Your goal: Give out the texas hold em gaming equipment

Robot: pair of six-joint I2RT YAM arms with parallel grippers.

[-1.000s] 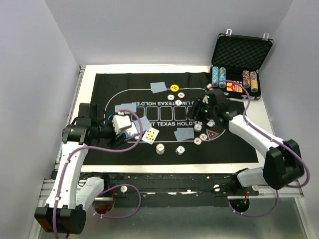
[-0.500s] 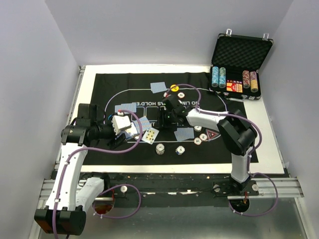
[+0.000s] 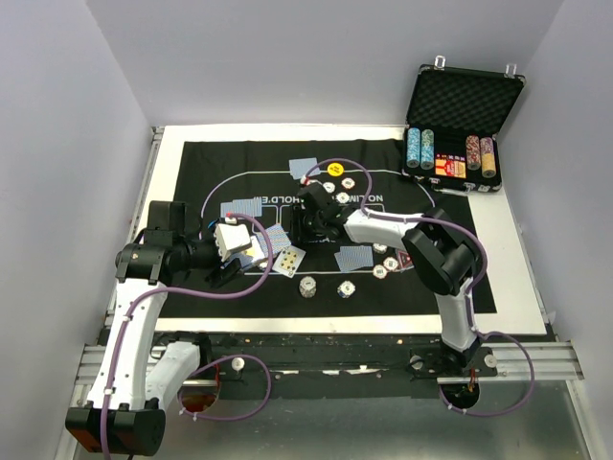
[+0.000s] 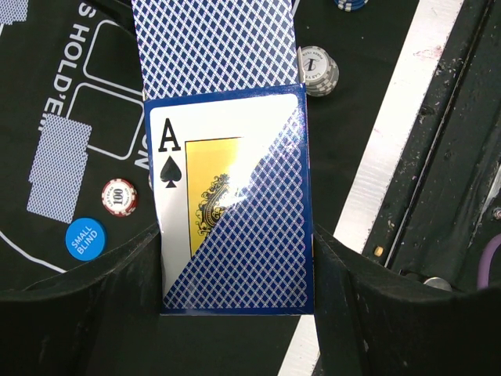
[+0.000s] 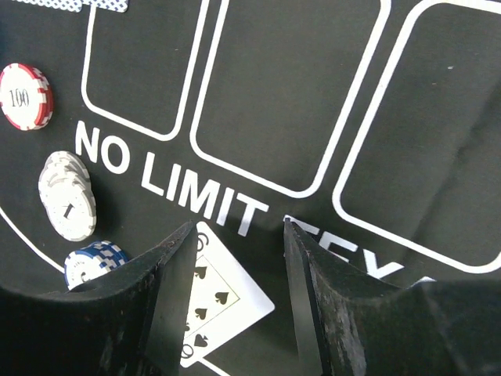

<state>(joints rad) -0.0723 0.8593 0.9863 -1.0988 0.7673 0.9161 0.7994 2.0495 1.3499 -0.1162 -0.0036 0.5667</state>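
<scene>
because your left gripper [image 4: 235, 258] is clenched on the deck box [image 4: 235, 196] with a blue-backed card [image 4: 215, 47] poking out, the deck seems presented for drawing; your right gripper [image 5: 239, 235] hangs released above a face-up card [image 5: 223, 301] on the felt mat [image 5: 313, 94].

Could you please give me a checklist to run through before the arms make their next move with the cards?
1. Hold of the left gripper on the deck box: ok, the box is clamped between both fingers.
2. Card offered for pulling: ok, a blue-backed card sticks out of the box's open end.
3. Free right gripper: ok, jaws apart with nothing between them.
4. Alignment with that card: not ok, the right gripper hovers over the printed rectangles of the mat, apart from the box.
5. Clearance from the face-up spade card below it: cannot tell, one finger hides part of it.
</scene>
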